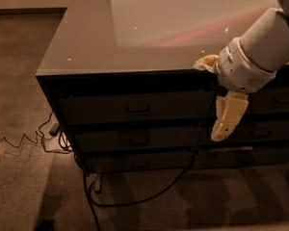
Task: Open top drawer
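The top drawer [96, 110] is the uppermost dark-grey front under the counter top, and it is closed. Its small rectangular pull handle [138, 109] sits at the centre of the front. My gripper [215, 93] hangs in front of the cabinet, to the right of that handle, near the right end of the drawer front. It is open and empty: one cream finger [205, 62] points left at the counter edge, and the other finger [228, 120] hangs down past the drawer's bottom edge. The white arm [260, 47] reaches in from the upper right.
Two shallower drawers [139, 141] lie below the top one, with more drawer fronts [279, 100] to the right. The glossy counter top [149, 28] is above. Black cables [135, 198] trail over the carpet in front of and left of the cabinet.
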You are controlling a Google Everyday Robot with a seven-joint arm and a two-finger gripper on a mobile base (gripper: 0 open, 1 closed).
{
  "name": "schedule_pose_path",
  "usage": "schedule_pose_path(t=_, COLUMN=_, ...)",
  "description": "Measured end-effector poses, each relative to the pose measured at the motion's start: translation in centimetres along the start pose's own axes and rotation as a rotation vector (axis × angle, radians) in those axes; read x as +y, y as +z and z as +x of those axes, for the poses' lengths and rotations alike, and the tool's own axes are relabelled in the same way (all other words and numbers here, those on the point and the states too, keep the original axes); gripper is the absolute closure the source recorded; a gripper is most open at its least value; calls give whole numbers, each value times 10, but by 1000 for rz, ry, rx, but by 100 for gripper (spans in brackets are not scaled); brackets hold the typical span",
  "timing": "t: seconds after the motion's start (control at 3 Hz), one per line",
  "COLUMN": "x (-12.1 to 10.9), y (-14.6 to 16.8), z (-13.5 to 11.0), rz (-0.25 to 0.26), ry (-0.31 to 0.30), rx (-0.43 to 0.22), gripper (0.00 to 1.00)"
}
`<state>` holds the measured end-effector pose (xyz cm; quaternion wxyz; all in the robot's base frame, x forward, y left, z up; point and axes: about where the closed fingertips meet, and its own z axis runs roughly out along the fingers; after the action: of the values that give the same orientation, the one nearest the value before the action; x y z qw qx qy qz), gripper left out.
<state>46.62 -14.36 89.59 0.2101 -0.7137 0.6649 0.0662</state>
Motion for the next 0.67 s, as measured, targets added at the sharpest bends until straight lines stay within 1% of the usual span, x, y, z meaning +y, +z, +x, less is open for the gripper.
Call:
schedule_pose_path(t=0.33, x=4, y=15, z=1, rz=-22, ry=7, rx=-71, gripper=0)
schedule_pose_path(t=0.67, x=-4, y=54, z=-7, rz=-60, ry=24, rx=-178, gripper=0)
